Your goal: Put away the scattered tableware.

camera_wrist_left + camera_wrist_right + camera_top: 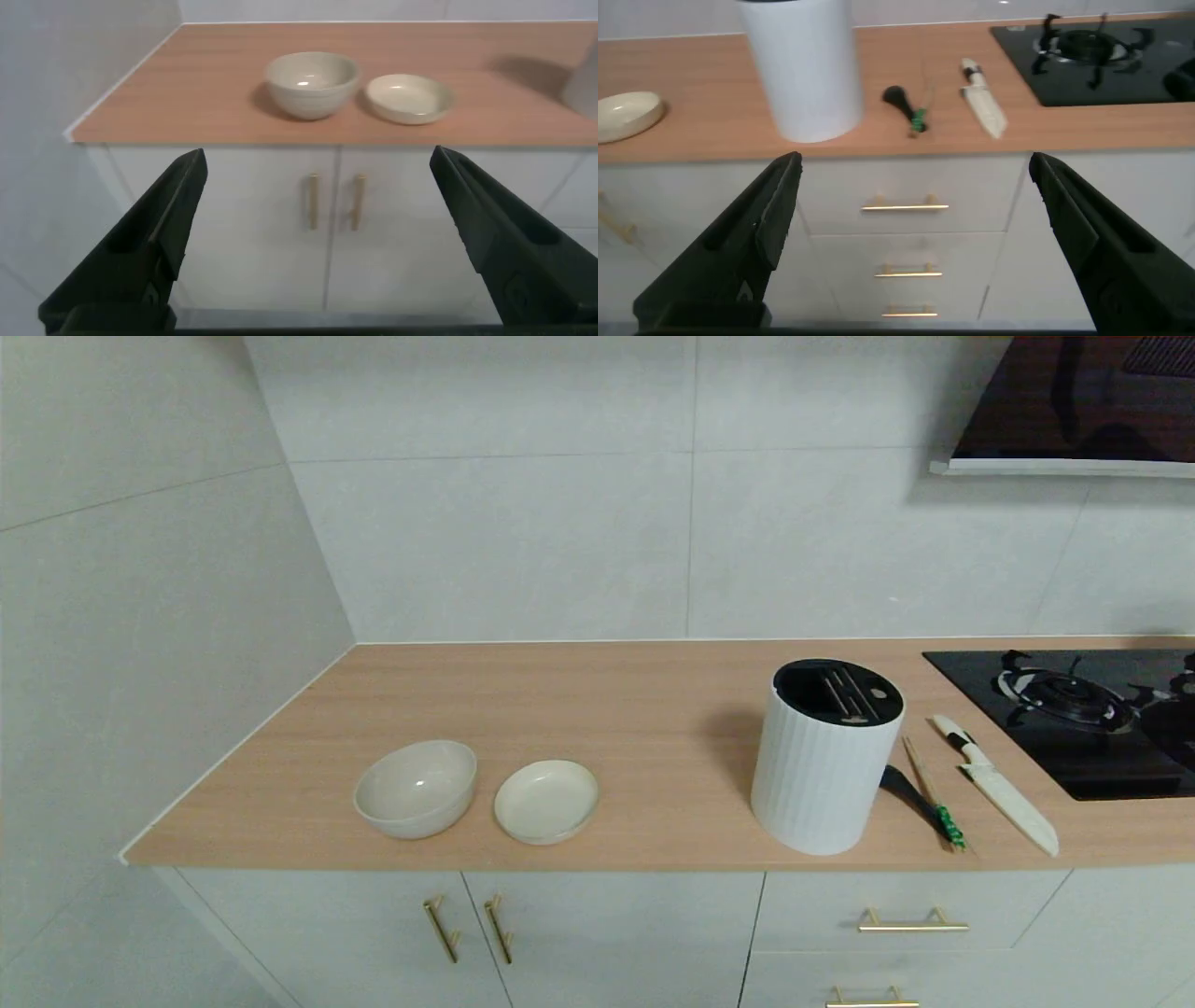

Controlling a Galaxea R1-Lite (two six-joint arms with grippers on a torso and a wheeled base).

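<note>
Left jaws: spread wide, empty, held low before cabinet doors [332, 201], below tabletop [607, 709] edge, pointing toward bowl [415, 789] and shallow dish [546, 801]. Those two sit side by side near front edge, just apart.

Right jaws: also wide open, empty, low before drawers [906, 205], pointing toward white ribbed holder [826, 756], upright on tabletop.

Between holder and stove [1074, 709]: black utensil [904, 787], chopsticks [934, 793], white knife [994, 782], all lying flat.
</note>
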